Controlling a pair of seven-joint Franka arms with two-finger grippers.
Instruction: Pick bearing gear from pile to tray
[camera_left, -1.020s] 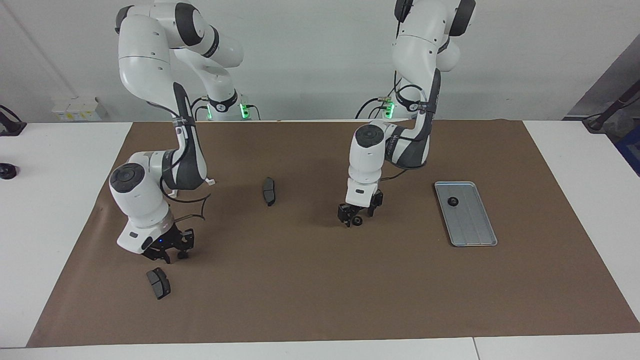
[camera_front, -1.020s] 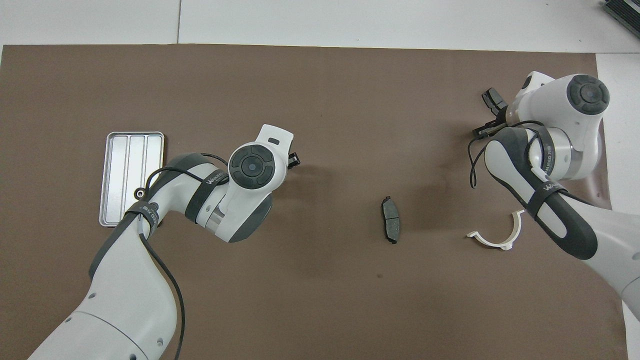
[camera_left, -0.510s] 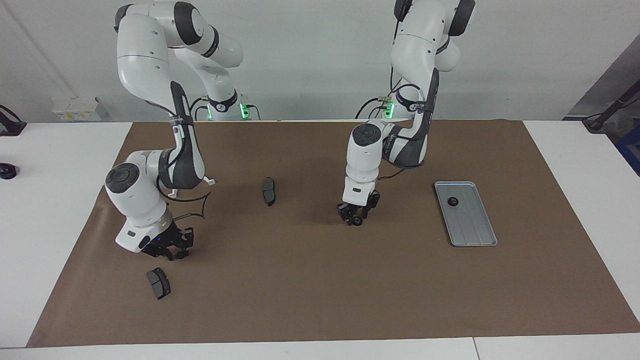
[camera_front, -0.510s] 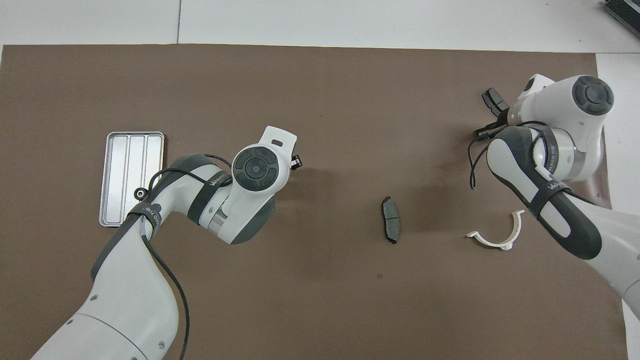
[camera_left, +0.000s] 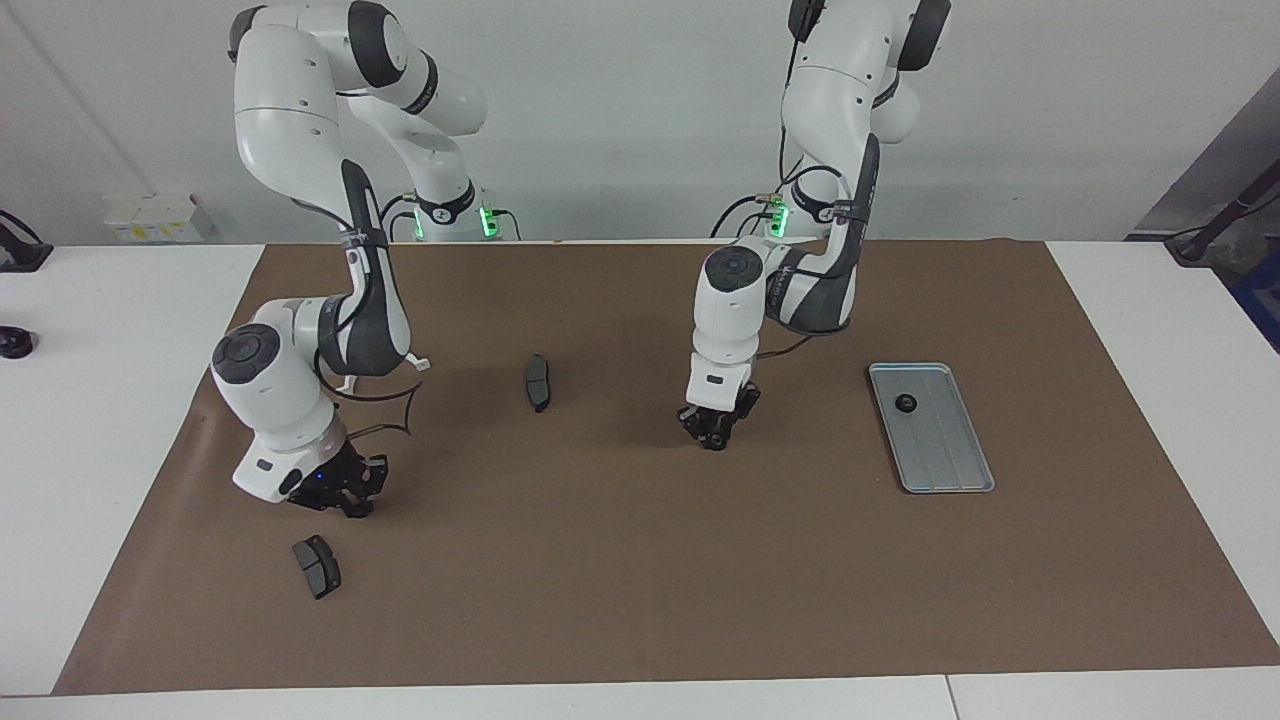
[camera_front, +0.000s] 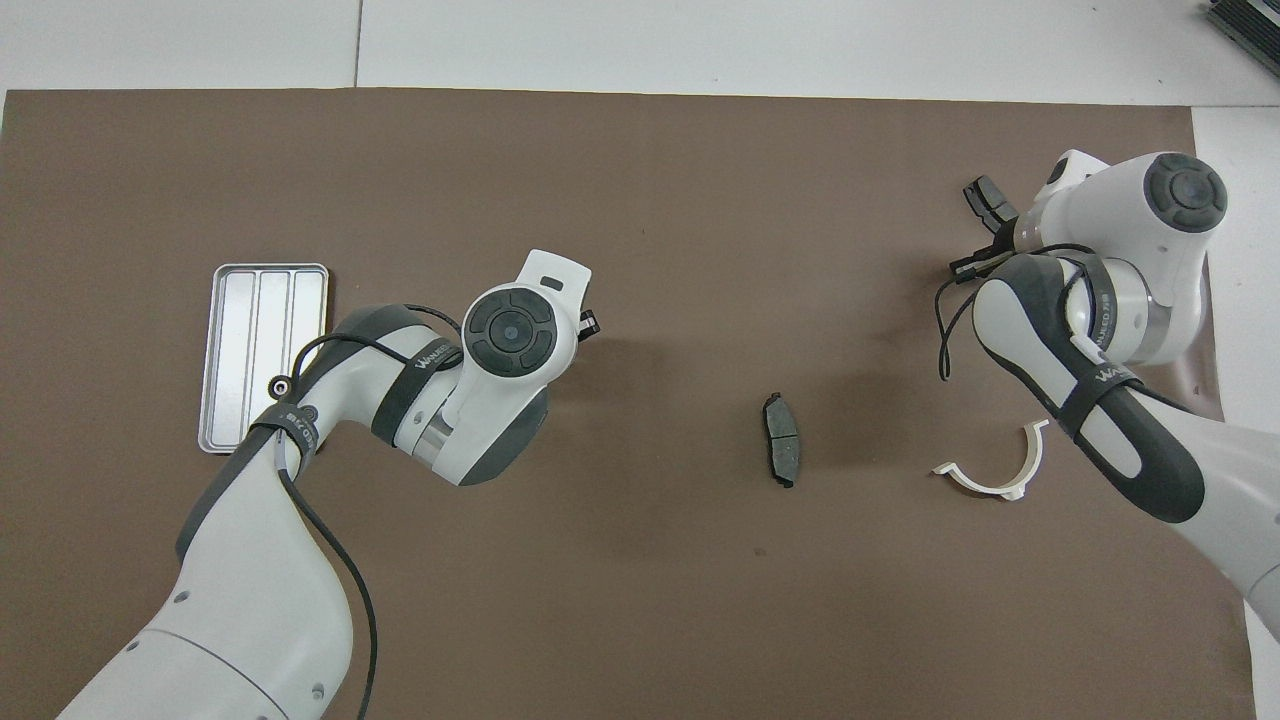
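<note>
From where I stood, the tray (camera_left: 945, 450) lay toward the left arm's end of the mat (camera_left: 640, 580), and one gear (camera_left: 906, 404) already sat in it, at the end nearer the robots. That is probably why the left arm was doing the carrying: its base was the closer one. The left gripper (camera_left: 712, 435) was down at the mat, well apart from the tray toward the right arm's end, with its fingers drawn in around a small dark round thing that I took for a second gear (camera_left: 715, 442). It looked pinched but not yet lifted. Much farther from the tray, the right gripper (camera_left: 345, 497) hung low over the mat with its fingertips a little apart. I could not tell whether anything was caught between them. A pad (camera_left: 317, 566) lay just beside it, another pad (camera_left: 538, 382) sat between the two grippers, and a bracket (camera_front: 1000, 470) lay partly under the right arm. None of these belonged in the tray, which I judged was why they were lying untouched.
</note>
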